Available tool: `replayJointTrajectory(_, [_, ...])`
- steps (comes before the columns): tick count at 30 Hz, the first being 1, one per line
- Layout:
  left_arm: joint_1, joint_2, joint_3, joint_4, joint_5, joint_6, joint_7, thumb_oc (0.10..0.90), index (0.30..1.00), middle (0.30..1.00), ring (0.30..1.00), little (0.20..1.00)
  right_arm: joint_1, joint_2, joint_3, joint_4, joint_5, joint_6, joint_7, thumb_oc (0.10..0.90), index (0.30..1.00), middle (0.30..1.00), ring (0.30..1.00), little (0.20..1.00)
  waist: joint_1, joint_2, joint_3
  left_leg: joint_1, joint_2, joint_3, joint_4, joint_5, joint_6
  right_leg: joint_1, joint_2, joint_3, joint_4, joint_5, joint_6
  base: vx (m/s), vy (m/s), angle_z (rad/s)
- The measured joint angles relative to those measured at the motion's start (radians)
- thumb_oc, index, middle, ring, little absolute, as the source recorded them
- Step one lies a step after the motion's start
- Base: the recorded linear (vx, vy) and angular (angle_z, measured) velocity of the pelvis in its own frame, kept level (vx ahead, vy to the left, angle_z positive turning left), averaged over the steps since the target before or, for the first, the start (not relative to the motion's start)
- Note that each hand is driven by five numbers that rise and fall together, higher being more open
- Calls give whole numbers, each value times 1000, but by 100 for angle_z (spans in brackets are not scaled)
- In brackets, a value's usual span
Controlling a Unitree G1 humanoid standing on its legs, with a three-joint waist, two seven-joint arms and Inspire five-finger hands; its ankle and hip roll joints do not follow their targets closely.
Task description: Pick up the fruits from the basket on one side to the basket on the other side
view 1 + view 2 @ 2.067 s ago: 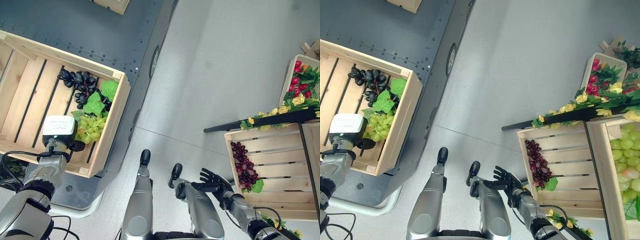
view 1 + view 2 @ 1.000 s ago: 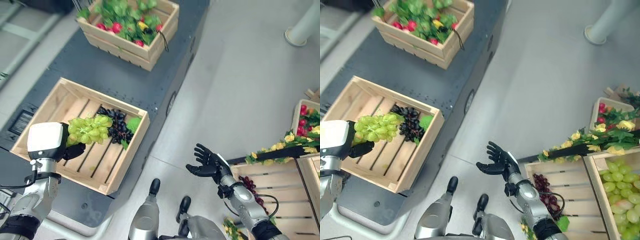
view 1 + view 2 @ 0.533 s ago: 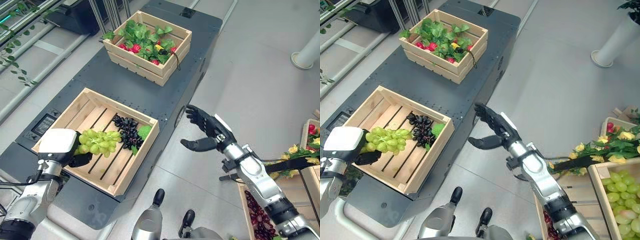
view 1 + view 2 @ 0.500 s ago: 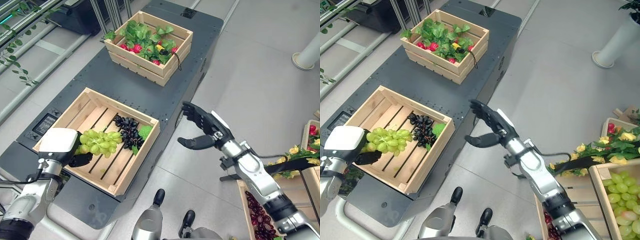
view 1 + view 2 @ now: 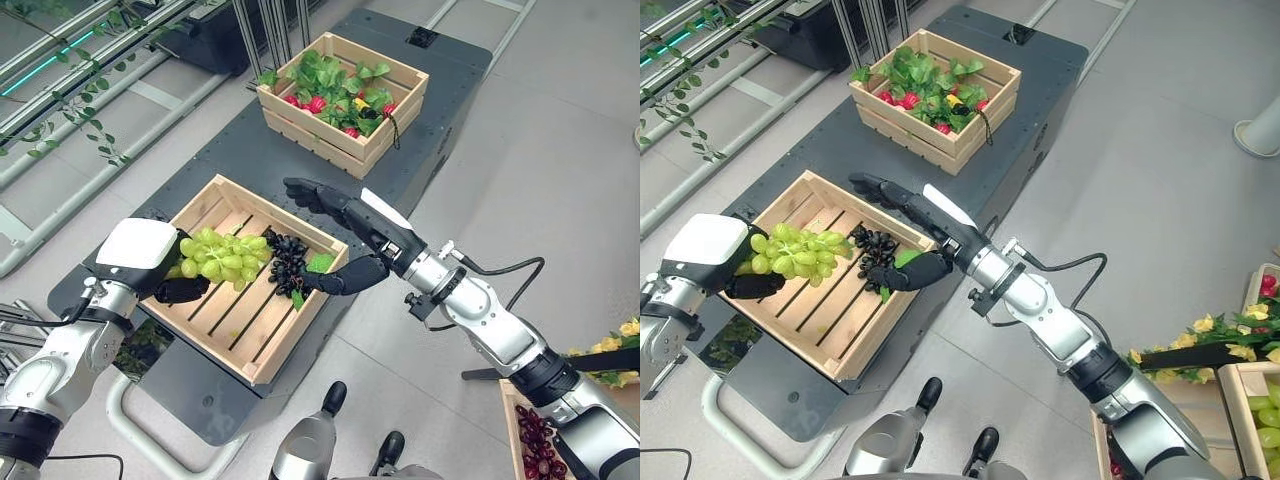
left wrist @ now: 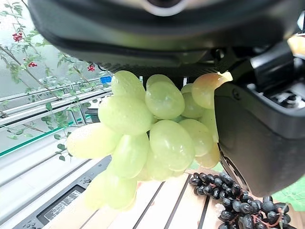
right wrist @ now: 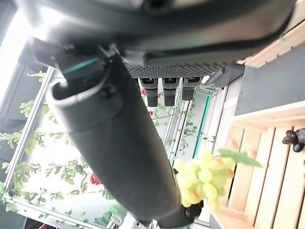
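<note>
Green grapes (image 5: 218,256): clamped in the left hand (image 5: 178,289), lifted above the slatted crate (image 5: 255,368), long axis across the slats.
Right hand (image 5: 352,232): fingers spread wide, holding nothing, poised over the black grapes (image 5: 285,262).
Key relation: black bunch lies directly below, between thumb and fingers.
Nearer hand: right.

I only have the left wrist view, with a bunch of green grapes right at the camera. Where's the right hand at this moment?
Observer: The right hand is open, reaching over the wooden crate above the black grapes.
Operator: My left hand has the green grapes. Anything else on this cart?
Observer: A second crate, holding green leaves and red fruit, stands farther along the dark cart.
</note>
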Motion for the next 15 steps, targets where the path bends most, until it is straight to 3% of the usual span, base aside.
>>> replayJointTrajectory(15, [-37, 8, 0, -127, -77, -12, -93, 400, 300, 300, 300, 300, -21, 5, 11, 2, 3, 0, -19, 800, 900, 900, 900, 900, 10, 0, 0, -5, -6, -13, 0, 6, 3, 0, -3, -10, 0, 1, 3, 1, -2, 2])
